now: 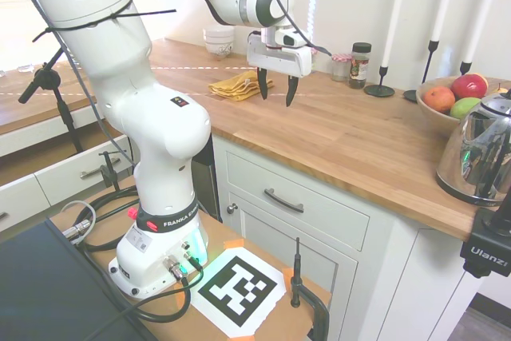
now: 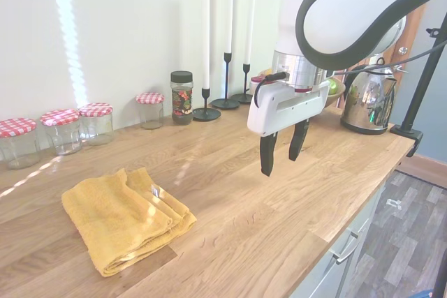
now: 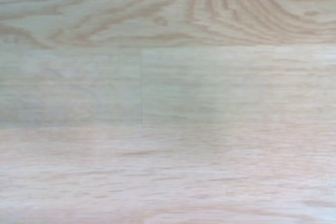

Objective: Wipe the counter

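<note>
The counter (image 1: 351,145) is a long warm-brown butcher-block top over white cabinets; it also shows in the second exterior view (image 2: 279,207) and fills the wrist view (image 3: 168,129) as bare wood grain. A folded yellow cloth (image 1: 235,85) (image 2: 126,218) lies flat on it. My gripper (image 1: 276,93) (image 2: 281,155) hangs open above the bare wood, its dark fingers pointing down with nothing between them. It is a short way from the cloth, towards the kettle end of the counter, and touches nothing.
Several red-checked-lid jars (image 2: 63,130), a spice jar (image 2: 181,97) and black candlesticks with white candles (image 2: 225,82) line the back wall. A fruit bowl (image 1: 451,101) and a steel kettle (image 1: 483,149) stand at one end. A white bowl stack (image 1: 219,41) sits behind the cloth.
</note>
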